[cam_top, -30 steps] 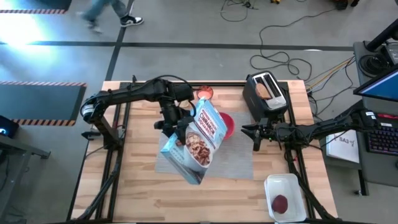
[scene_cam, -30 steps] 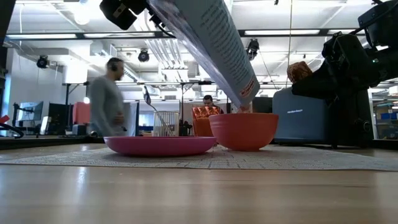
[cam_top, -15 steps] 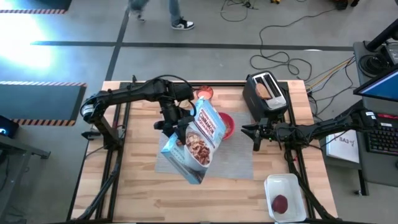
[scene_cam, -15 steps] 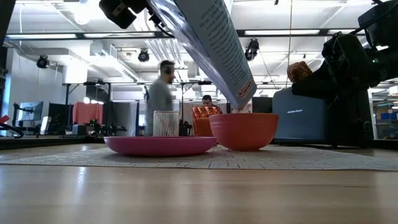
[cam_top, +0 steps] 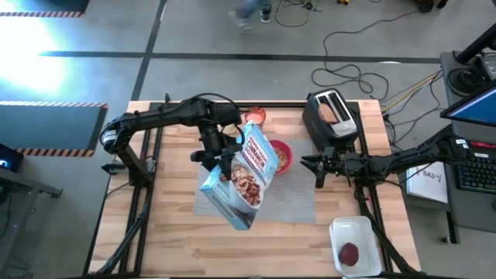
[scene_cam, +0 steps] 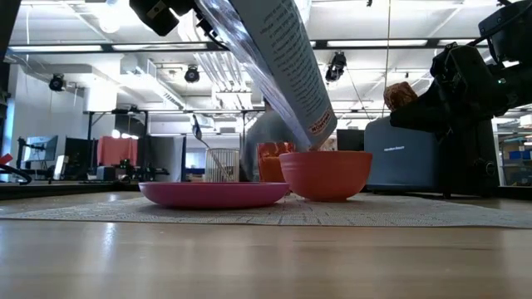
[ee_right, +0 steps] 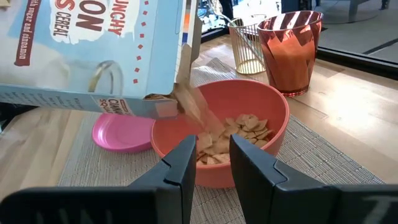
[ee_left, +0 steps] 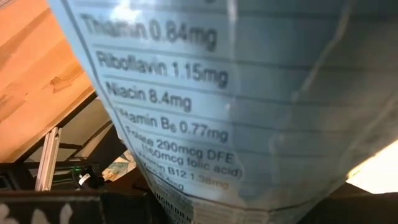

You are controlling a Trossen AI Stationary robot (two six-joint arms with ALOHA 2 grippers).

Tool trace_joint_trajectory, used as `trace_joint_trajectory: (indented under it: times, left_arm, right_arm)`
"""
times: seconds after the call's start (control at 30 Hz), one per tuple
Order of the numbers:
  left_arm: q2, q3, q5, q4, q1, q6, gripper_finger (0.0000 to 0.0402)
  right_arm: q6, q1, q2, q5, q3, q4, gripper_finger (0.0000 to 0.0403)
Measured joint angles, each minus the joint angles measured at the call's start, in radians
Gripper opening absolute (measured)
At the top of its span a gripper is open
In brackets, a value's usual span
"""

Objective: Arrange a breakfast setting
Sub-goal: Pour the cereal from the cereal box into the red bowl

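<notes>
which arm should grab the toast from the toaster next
Right. The right gripper is open and empty, just in front of the black toaster holding the toast. The left gripper is busy tipping the cereal box over the red bowl.

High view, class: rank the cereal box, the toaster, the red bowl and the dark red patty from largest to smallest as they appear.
1. cereal box, held tilted above the table, so nearer the camera
2. toaster
3. red bowl, partly hidden by the box
4. dark red patty

Glossy cardboard cereal box (cam_top: 245, 175); woven placemat (ee_right: 323, 155); wood table (cam_top: 170, 240).
</notes>
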Motion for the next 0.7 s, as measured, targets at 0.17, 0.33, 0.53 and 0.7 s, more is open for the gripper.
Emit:
trace_joint_trajectory:
  times: [0.17,0.33,0.53,0.7]
  left_arm:
    - [0.000,0.000,-0.005,0.000,0.000,-0.001,0.0182]
    - [0.000,0.000,-0.005,0.000,0.000,-0.001,0.0182]
    - [0.000,0.000,-0.019,-0.004,0.004,-0.009,0.0182]
    - [-0.001,0.000,-0.018,0.009,0.003,-0.008,0.0182]
  right_arm:
    - [0.000,0.000,0.000,0.000,0.000,0.000,0.0086]
    - [0.000,0.000,0.000,0.000,0.000,0.000,0.0086]
    - [0.000,0.000,0.000,0.000,0.000,0.000,0.0086]
    - [0.000,0.000,0.000,0.000,0.000,0.000,0.0086]
